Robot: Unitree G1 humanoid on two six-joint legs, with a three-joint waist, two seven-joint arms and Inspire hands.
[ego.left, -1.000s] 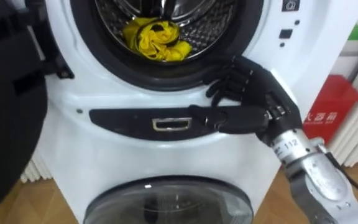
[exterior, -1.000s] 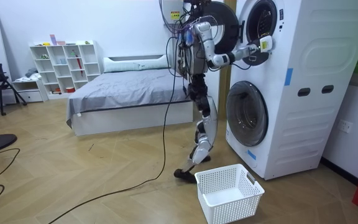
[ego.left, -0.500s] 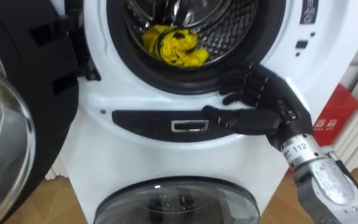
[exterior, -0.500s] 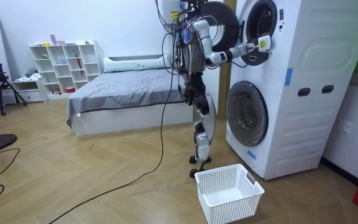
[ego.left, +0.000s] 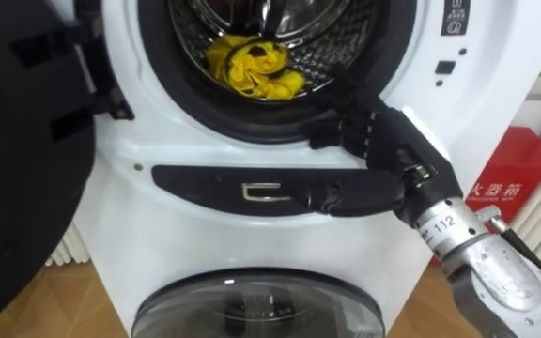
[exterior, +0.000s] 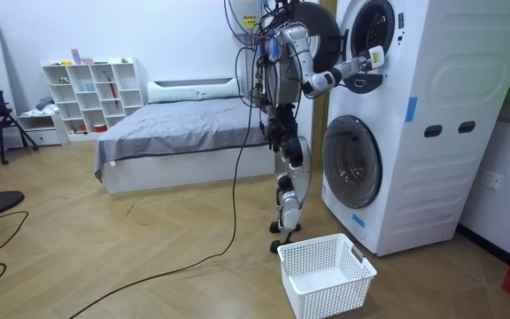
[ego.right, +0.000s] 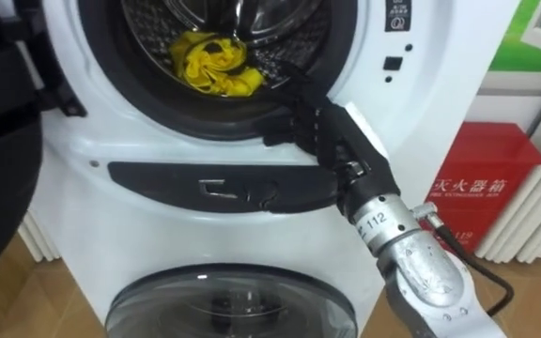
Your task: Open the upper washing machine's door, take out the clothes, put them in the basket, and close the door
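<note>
The right hand (ego.left: 383,141) is loosely open and holds nothing. Its half-bent fingers (ego.left: 338,130) rest on the lower rim of the upper washing machine's (ego.left: 205,150) opening, and its thumb lies over the dark panel (ego.left: 214,183) below. The yellow cloth (ego.left: 252,68) lies inside the drum (ego.left: 332,52), up and to the left of the fingers and clear of them.

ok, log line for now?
right hand: open, at dark door seal | crumpled yellow cloth: in steel drum, not held | white plastic basket: on floor
</note>
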